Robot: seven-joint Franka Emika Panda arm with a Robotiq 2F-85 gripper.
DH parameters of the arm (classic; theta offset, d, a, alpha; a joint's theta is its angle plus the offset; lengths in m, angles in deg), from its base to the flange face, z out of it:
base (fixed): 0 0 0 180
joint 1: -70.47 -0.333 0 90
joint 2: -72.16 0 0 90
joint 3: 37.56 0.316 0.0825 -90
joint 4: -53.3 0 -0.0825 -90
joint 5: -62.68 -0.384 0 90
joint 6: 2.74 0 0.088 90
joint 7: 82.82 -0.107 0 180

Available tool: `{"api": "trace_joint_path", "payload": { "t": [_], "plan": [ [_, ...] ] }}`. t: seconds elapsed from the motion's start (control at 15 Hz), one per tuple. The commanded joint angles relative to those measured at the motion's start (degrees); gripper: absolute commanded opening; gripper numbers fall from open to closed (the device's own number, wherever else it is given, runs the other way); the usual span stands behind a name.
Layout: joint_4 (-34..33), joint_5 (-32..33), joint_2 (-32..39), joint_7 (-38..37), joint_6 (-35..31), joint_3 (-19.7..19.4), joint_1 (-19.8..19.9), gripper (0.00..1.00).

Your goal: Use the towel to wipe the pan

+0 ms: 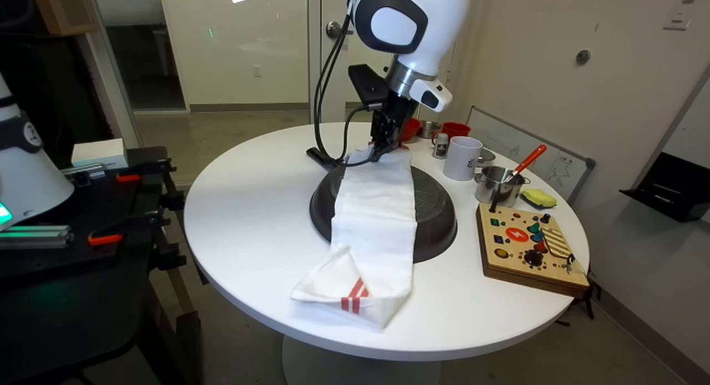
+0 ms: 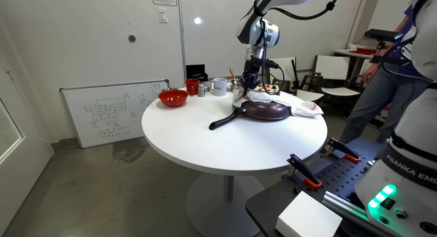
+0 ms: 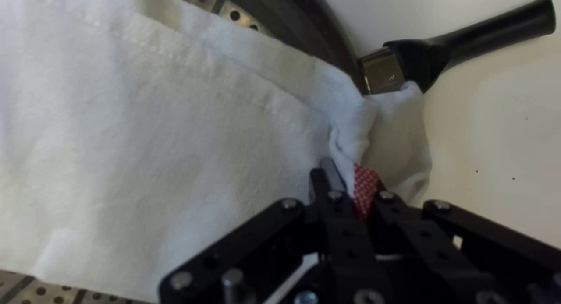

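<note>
The pan (image 1: 435,213) lay upside down near the middle of the white table (image 1: 249,224), its base upward; in the wrist view its black handle (image 3: 486,39) was at one o'clock from the gripper (image 3: 357,183). The jaws were pinched together on a red-patterned bit of the towel (image 1: 374,207). In an exterior view, taking twelve o'clock as the far side, the gripper hung at the pan's twelve o'clock edge; whether it touched the pan could not be told. From there the towel ran across the base, leaving dark pan bare at nine and three o'clock, and its loose end rested on the table at six, a corner folded over and red stripes showing. By the same dial, a red bowl (image 1: 411,130) sat toward twelve, a white mug (image 1: 461,158) toward one, a steel pot (image 1: 493,185) with a red-handled tool (image 1: 528,161) tilted in it and a yellow-green sponge (image 1: 538,198) toward two, and a wooden board (image 1: 518,249) of knobs toward three
</note>
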Motion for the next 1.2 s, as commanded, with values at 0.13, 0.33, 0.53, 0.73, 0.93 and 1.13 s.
{"api": "trace_joint_path", "payload": {
  "t": [0.13, 0.33, 0.53, 0.73, 0.93, 1.13],
  "plan": [
    [-4.5, -12.9, 3.9, 9.5, 6.7, 4.4, 9.6, 0.05],
    [-5.6, -16.6, 5.2, 11.8, 9.7, 4.5, 11.8, 0.05],
    [-6.1, -15.3, 5.8, 11.3, 9.6, 2.9, 10.9, 0.05],
    [-5.3, -10.1, 4.7, 9.2, 7.1, 0.2, 7.8, 0.05],
    [-5.4, -3.9, 3.7, 7.0, 5.6, -2.2, 5.0, 0.05],
    [-5.5, -0.1, 3.5, 6.0, 4.7, -3.2, 3.7, 0.05]
  ]
}}
